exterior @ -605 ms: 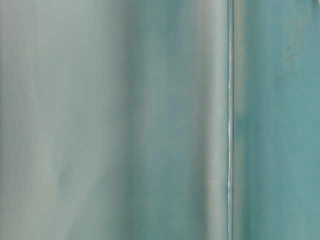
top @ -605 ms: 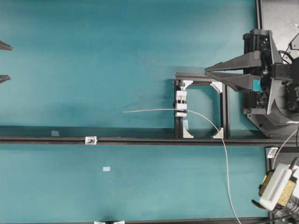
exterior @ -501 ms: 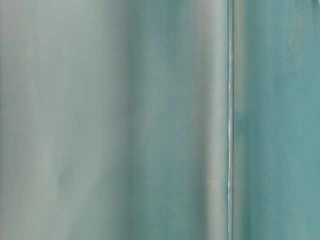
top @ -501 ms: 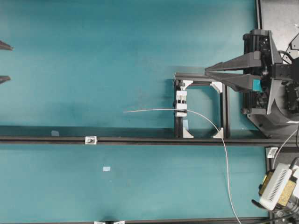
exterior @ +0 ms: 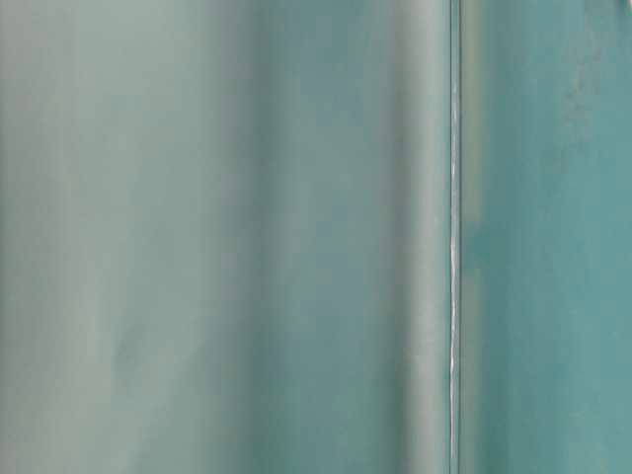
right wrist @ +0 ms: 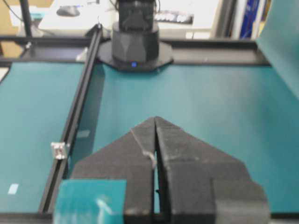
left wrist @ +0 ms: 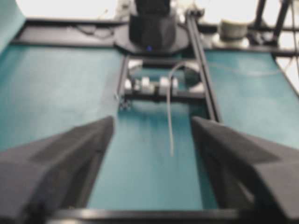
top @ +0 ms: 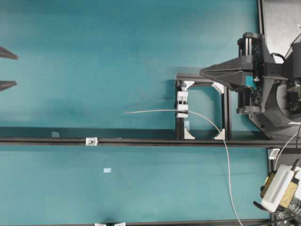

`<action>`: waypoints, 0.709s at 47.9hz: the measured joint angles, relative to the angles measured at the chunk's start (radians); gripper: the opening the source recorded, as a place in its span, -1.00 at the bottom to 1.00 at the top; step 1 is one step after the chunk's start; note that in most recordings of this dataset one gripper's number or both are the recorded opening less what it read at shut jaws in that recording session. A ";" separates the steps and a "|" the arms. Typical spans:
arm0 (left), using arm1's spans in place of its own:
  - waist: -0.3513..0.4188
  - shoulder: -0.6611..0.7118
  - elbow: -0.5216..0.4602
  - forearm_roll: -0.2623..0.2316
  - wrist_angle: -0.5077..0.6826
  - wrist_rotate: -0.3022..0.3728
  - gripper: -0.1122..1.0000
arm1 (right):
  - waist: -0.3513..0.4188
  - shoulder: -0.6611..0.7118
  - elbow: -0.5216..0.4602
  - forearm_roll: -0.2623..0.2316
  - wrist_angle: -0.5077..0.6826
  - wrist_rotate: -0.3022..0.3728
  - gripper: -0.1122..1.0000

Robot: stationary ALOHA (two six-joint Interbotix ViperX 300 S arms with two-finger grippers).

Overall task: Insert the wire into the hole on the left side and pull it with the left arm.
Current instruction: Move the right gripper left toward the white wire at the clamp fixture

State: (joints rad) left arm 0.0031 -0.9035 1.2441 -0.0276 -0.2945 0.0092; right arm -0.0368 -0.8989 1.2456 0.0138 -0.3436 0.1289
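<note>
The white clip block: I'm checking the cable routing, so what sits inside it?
The wire passes through the white clip block, its free end lying leftward; the stretch inside is hidden.

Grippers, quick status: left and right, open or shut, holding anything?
Left gripper: open, holding nothing; the wire lies ahead of it on the table.
Right gripper: shut, holding nothing.

We see a teal desk [top: 94, 56]; mid-frame, a black rail [top: 141, 141] crosses it, and the wire [top: 150, 111] lies above.
</note>
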 measured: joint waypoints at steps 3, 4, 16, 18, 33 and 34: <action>0.000 0.025 0.000 0.000 -0.006 0.000 0.03 | 0.000 0.015 0.000 0.000 0.002 0.008 -0.53; 0.000 0.032 0.002 0.000 -0.011 0.002 0.05 | -0.002 0.020 0.000 0.000 0.000 0.008 -0.45; 0.000 0.127 0.000 0.000 -0.060 0.002 0.23 | -0.002 0.078 0.002 0.000 -0.025 0.021 0.27; 0.000 0.138 0.000 0.000 -0.063 0.002 0.27 | -0.002 0.087 0.002 0.002 -0.034 0.025 0.27; 0.000 0.241 0.000 0.000 -0.081 0.000 0.34 | -0.002 0.212 0.008 0.002 -0.072 0.064 0.27; 0.000 0.249 0.000 0.000 -0.086 0.002 0.34 | -0.002 0.222 0.008 0.000 -0.075 0.067 0.27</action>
State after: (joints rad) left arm 0.0031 -0.6550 1.2441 -0.0276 -0.3804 0.0107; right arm -0.0383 -0.6765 1.2533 0.0138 -0.4188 0.1963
